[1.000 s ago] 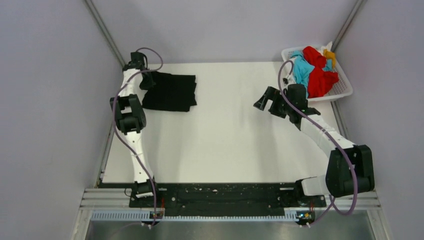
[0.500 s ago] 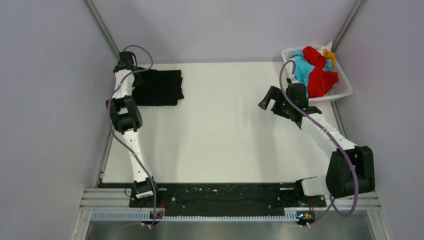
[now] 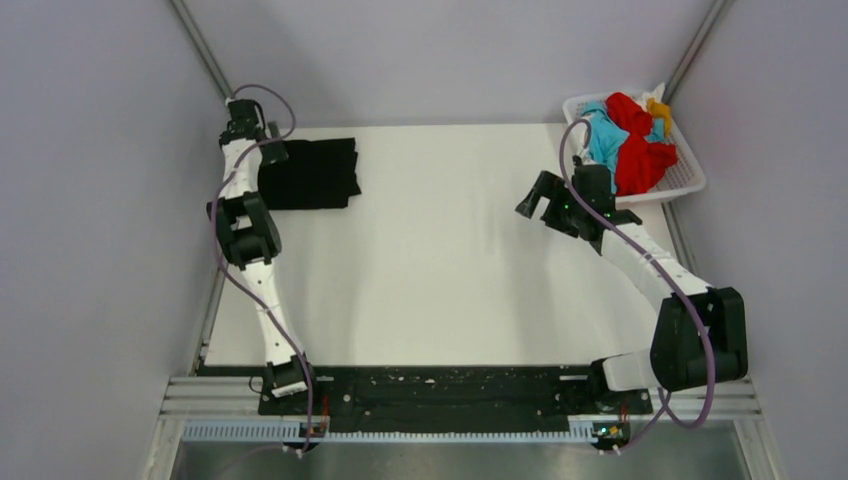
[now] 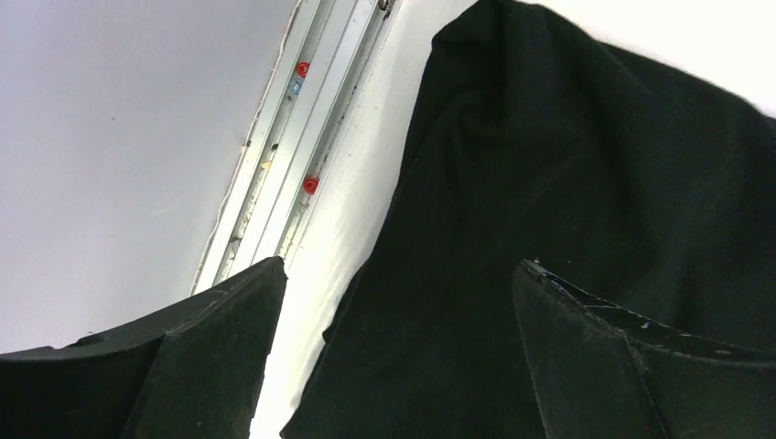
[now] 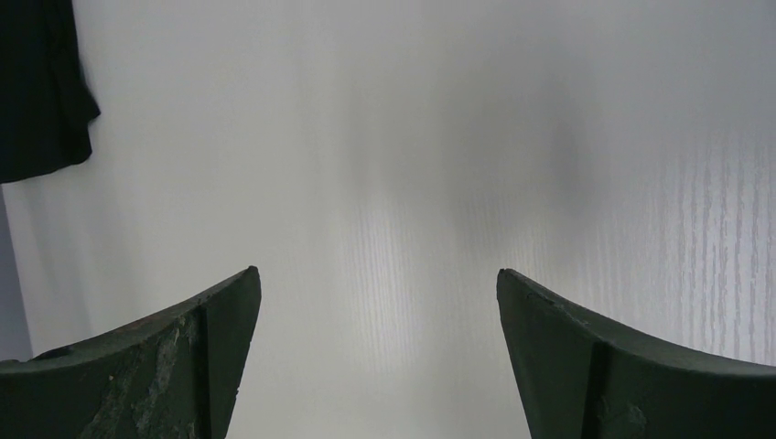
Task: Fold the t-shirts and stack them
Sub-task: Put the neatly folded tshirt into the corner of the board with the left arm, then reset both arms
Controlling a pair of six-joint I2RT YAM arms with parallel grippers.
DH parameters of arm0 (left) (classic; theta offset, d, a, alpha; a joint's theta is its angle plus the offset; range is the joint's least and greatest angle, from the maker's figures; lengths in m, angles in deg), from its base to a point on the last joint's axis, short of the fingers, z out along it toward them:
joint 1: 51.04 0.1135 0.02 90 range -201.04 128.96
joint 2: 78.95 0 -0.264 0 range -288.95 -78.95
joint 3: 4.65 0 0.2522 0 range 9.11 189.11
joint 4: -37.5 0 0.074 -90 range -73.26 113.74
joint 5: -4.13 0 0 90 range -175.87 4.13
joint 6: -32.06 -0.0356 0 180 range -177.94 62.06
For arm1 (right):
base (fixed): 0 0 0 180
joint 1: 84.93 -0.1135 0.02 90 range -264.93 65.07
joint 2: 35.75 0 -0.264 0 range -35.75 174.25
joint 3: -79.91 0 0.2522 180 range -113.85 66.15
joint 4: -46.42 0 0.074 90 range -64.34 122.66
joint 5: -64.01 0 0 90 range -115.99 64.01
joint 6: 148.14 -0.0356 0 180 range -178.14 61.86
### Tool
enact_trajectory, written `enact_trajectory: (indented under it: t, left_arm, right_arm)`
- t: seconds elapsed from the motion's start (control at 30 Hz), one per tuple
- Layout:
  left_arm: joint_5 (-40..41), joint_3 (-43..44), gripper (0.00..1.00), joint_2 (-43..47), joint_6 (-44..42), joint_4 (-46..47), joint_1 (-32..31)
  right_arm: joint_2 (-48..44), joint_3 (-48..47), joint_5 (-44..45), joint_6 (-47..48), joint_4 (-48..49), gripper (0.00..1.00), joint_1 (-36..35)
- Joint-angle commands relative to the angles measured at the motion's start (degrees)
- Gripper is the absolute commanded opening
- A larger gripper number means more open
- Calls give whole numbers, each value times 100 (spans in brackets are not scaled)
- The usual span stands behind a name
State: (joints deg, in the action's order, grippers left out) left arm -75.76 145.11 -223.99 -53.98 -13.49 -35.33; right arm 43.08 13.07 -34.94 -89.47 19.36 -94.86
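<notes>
A folded black t-shirt point(image 3: 308, 175) lies flat at the table's far left corner; it fills the left wrist view point(image 4: 586, 165) and shows at the right wrist view's left edge point(image 5: 37, 82). My left gripper point(image 3: 268, 152) point(image 4: 398, 265) hangs open just above the shirt's left edge, holding nothing. Red point(image 3: 640, 150), turquoise-blue point(image 3: 605, 140) and orange-yellow point(image 3: 659, 108) t-shirts lie crumpled in the white basket point(image 3: 690, 185) at the far right. My right gripper point(image 3: 535, 197) point(image 5: 376, 272) stands open over bare table left of the basket, with nothing between its fingers.
A metal rail point(image 4: 274, 174) runs along the table's left edge beside the black shirt, with the grey wall point(image 3: 100, 200) right behind it. White table surface point(image 3: 450, 260) stretches between the two arms.
The left gripper pulled the black t-shirt left toward the far corner, then opened and let it go. The right gripper drifted slightly right, then held still, open.
</notes>
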Motion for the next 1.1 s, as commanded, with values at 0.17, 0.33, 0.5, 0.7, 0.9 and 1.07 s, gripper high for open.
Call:
enact_trajectory:
  t: [0.17,0.33,0.5,0.7,0.9,1.07]
  left_arm:
    - [-193,-1078,99,2243,906,361,-450]
    - [-1246,-3488,99,3833,1636,1017,-738]
    - [-1662,-6575,99,5741,2516,2550,-1381]
    - [-1824,-9011,99,7135,3082,3604,-2751]
    - [-1311,-9680,99,7561,3318,3399,-3097]
    - [-1386,-9450,99,7606,3192,3306,-3141]
  right_arm:
    - [-634,188,252,254,206,99,54]
    - [-1246,752,639,378,315,99,61]
    - [-1915,1418,1174,355,625,99,61]
    - [-2536,2208,1605,377,1112,99,57]
    - [-2639,2561,1806,505,1142,99,60]
    - [-2643,2544,1863,632,1108,99,61]
